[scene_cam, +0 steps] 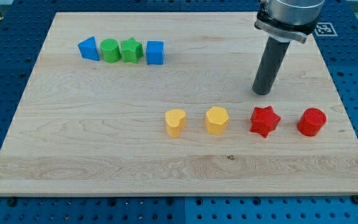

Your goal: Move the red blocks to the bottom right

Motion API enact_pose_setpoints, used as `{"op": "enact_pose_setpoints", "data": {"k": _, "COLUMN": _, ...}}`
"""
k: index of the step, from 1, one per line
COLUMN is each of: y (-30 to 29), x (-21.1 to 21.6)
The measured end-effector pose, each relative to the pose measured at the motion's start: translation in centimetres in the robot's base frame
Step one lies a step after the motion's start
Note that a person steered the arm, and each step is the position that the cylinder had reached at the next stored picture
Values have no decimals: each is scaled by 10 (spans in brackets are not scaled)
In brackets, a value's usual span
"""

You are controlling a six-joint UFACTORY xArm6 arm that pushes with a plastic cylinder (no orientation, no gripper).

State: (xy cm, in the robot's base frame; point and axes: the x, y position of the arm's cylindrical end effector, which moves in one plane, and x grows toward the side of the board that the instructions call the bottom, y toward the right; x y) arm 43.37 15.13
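Observation:
A red star block (265, 121) and a red round block (311, 122) lie at the view's right, in the lower half of the wooden board (104, 149). The dark rod comes down from the view's top right. My tip (263, 93) rests on the board just above the red star, a short gap away, and up-left of the red round block. It touches no block.
A yellow heart block (175, 122) and a yellow hexagon block (217, 120) lie left of the red star in the same row. At the top left stand a blue block (89, 48), a green round block (110, 50), a green star (131, 50) and a blue cube (155, 52).

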Motion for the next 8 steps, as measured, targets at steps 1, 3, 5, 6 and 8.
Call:
{"op": "enact_pose_setpoints", "data": {"k": 1, "y": 0, "x": 0}}
{"op": "enact_pose_setpoints", "data": {"k": 3, "y": -51, "x": 23}}
{"op": "enact_pose_setpoints", "data": {"k": 5, "y": -55, "x": 72}}
{"op": "enact_pose_setpoints", "data": {"k": 6, "y": -39, "x": 71}}
{"op": "enact_pose_setpoints", "data": {"k": 8, "y": 21, "x": 59}}
